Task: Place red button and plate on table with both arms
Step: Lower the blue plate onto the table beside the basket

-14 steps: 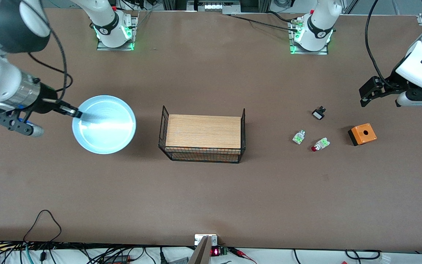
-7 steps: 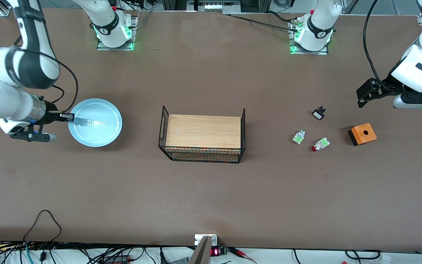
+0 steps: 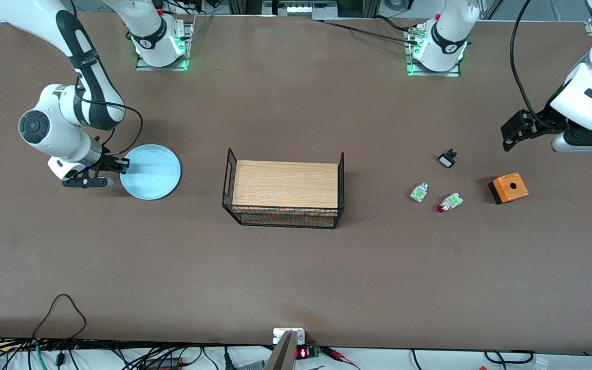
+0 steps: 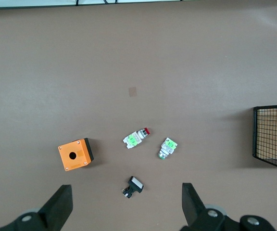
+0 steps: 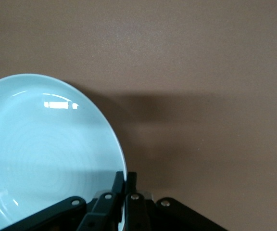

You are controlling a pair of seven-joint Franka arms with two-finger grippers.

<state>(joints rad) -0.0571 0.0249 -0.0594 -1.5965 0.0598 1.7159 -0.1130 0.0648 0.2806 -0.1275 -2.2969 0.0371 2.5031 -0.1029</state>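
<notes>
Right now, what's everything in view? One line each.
plate: 1, light blue, held above the table at the right arm's end
wire basket: 1, black with wood top, mid-table
red button: 1, red cap, near the left arm's end
whitish-green part: 1, beside the red button
black-and-white part: 1, farther from the camera than the button
orange box: 1, beside the button
right claw: shut on the plate's rim
left claw: open, over the small parts

A wood-topped wire basket [image 3: 284, 191] sits mid-scene; toward the left arm's end lie an orange box [image 3: 508, 188], a whitish-green piece [image 3: 419, 192] and what looks like a black-and-white part [image 3: 447, 159].
</notes>
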